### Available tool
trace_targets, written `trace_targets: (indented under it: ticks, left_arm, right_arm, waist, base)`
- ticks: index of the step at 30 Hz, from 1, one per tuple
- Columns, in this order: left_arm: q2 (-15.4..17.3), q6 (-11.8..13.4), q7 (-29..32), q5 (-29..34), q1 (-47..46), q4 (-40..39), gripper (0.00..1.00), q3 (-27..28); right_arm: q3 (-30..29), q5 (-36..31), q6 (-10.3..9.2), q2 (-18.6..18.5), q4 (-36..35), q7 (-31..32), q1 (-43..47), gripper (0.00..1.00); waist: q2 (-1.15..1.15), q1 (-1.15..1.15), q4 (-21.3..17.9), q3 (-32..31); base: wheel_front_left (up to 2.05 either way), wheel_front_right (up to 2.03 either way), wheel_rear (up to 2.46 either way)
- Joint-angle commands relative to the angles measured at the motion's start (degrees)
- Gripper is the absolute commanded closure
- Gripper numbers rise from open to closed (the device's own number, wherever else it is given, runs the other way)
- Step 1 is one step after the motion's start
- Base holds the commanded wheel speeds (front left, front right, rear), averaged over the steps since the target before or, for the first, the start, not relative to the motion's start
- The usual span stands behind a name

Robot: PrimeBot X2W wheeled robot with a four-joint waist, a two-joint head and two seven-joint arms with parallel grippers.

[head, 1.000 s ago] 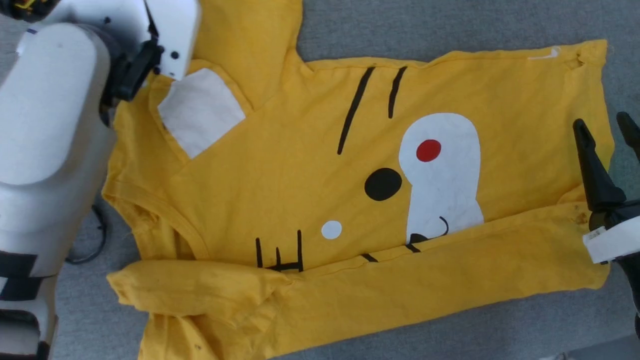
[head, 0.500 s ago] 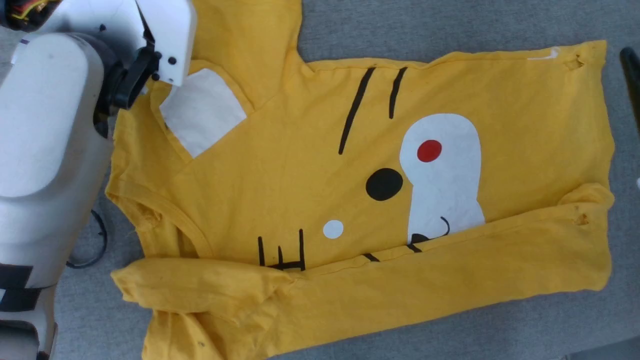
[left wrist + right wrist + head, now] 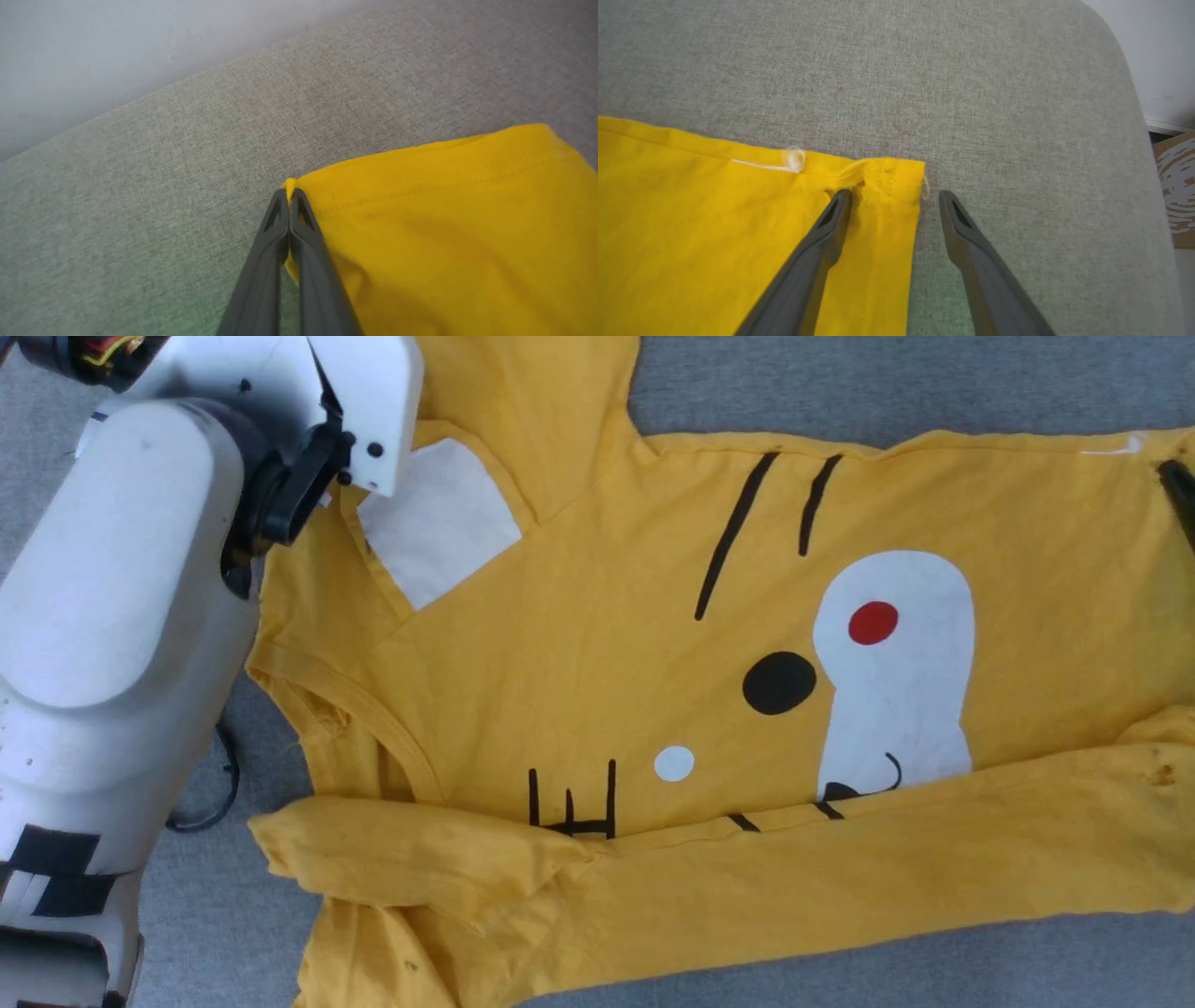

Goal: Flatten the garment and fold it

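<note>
The grey desk (image 3: 924,70) carried the garment (image 3: 653,644), stretched between the two pincers. The left pincer (image 3: 289,196) had just pressed together on a hemmed corner, probably the sleeve's, so that end seemed secured. The right pincer (image 3: 894,195) had shifted to the far hem corner, spread astride it and gripping nothing. The wrist views showed fingertips meeting cloth; the head view showed the print.

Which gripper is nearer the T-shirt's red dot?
Right. The right gripper, jaws open, straddles a hem corner of the T-shirt at the end bearing the red dot; the left gripper is shut on a corner at the collar end.
</note>
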Motion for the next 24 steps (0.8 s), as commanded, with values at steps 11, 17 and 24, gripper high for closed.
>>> trace_targets:
  ticks: [11,17,24]
  left_arm:
    - [-0.26,0.28,-1.22,-0.85,0.26,0.24,1.0,-0.34]
    - [-0.22,-0.08,-7.16,-3.55,2.8,-3.08,1.0,2.44]
    - [0.74,0.39,-14.44,-8.73,11.63,-13.01,1.0,7.49]
  right_arm:
    - [3.63,2.6,-0.05,-1.43,4.17,-1.21,-3.65,1.0]
    - [3.17,3.17,-0.05,-2.03,3.18,-3.97,-2.93,1.0]
    - [-0.76,4.63,-0.05,-1.95,-0.56,-6.38,2.51,1.0]
  waist:
    - [0.0,0.0,1.44,0.73]
    - [0.0,0.0,1.39,-2.21]
    - [0.0,0.0,1.92,-7.64]
  base:
    - [0.0,0.0,0.0]
    - [0.0,0.0,0.0]
    - [0.0,0.0,0.0]
